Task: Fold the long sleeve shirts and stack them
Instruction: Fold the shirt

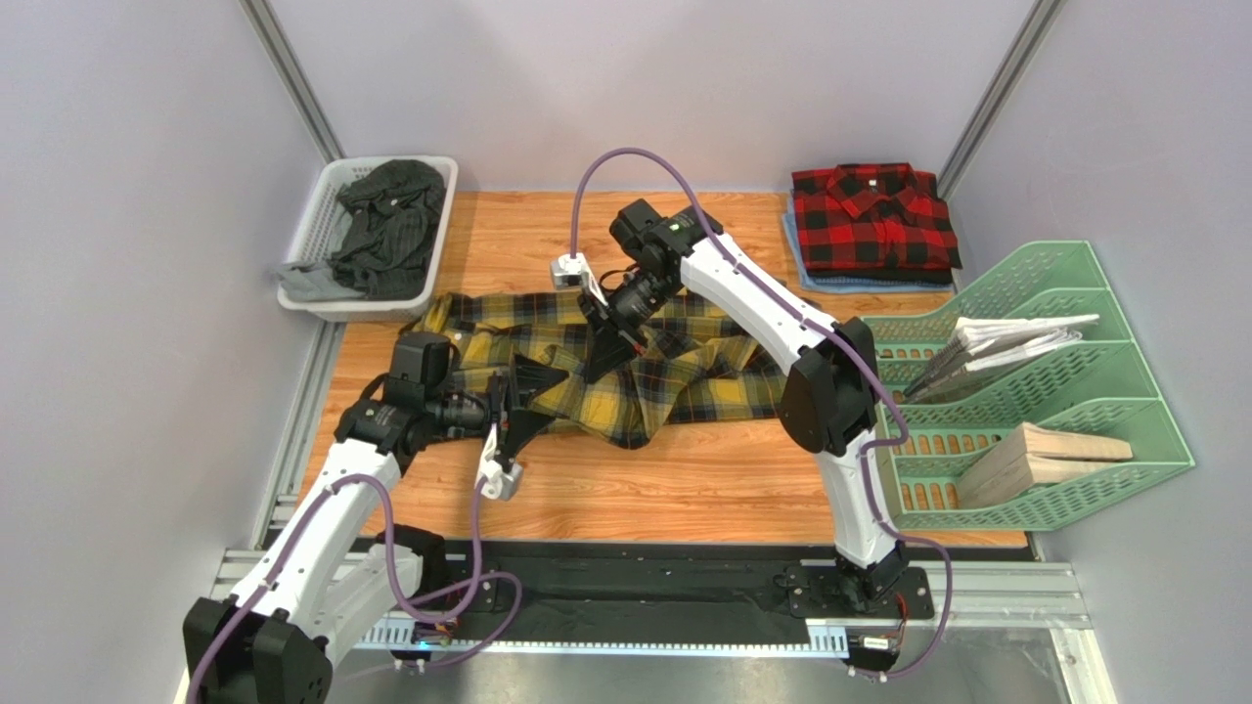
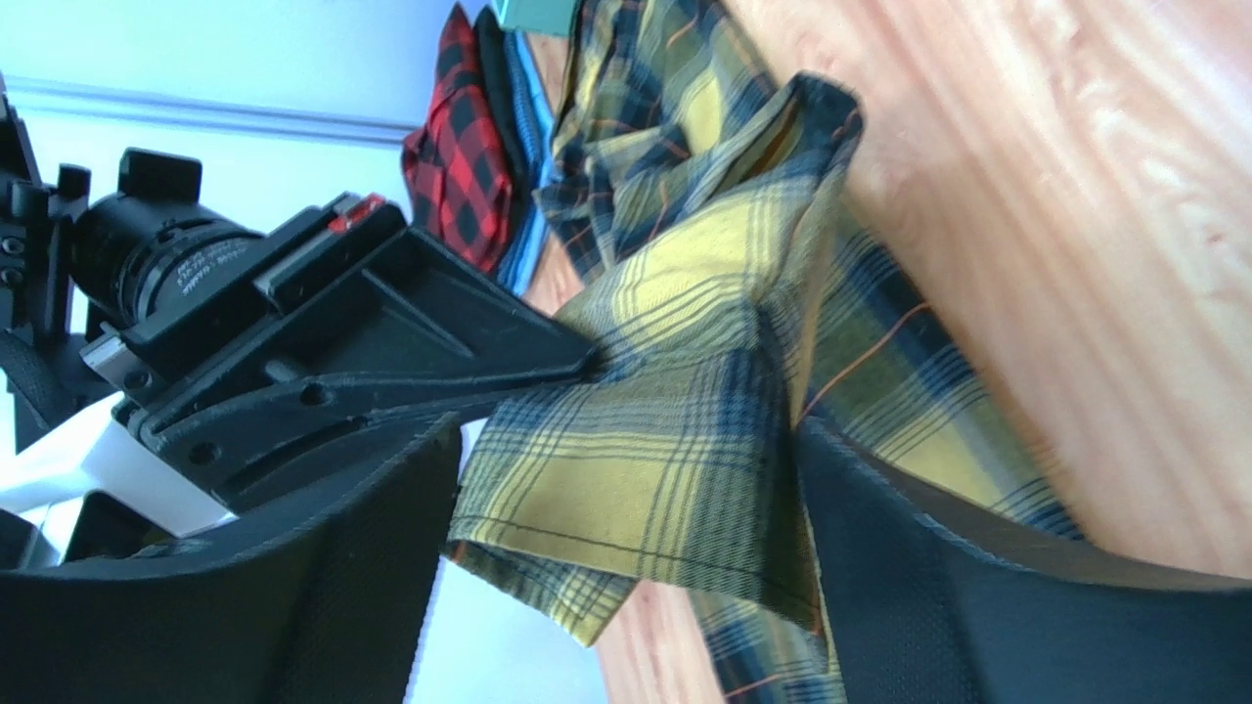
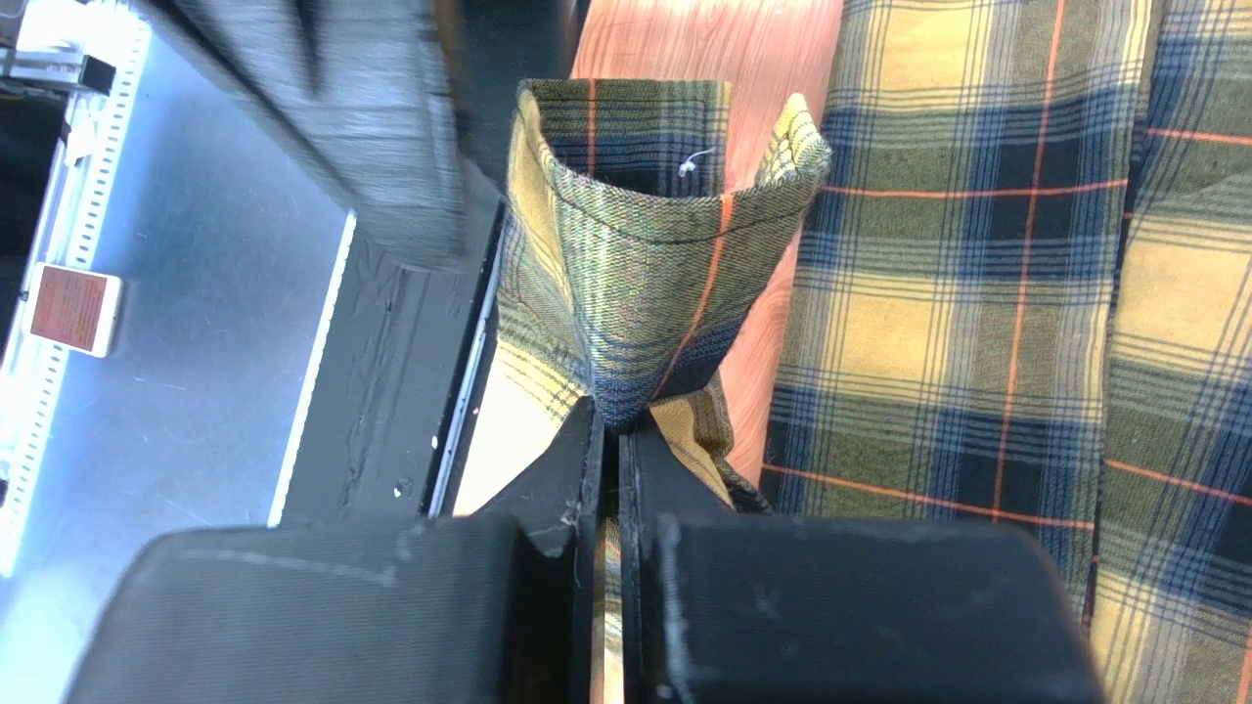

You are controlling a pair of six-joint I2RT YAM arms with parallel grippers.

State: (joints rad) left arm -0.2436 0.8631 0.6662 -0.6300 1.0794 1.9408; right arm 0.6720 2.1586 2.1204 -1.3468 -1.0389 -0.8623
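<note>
Cloth of the yellow shirt (image 1: 691,385), which sprawls left to right across the tabletop's (image 1: 662,484) middle, is pinched tight in the right gripper (image 3: 613,426) and hangs between the widely spread jaws of the left gripper (image 2: 625,499), while the red shirt (image 1: 875,220) sits folded at the far right corner.

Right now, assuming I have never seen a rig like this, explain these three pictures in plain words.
These are two robot arms mounted along the front of a wooden table. The wide picture looks down from above; the other two come from a camera on each wrist. A yellow plaid shirt lies spread across the middle; a red plaid shirt sits folded at the back right. A white basket of dark clothes and a green rack stand at the sides. The right gripper pinches a fold of the yellow plaid shirt. The left gripper is open, its fingers either side of the cloth.
</note>
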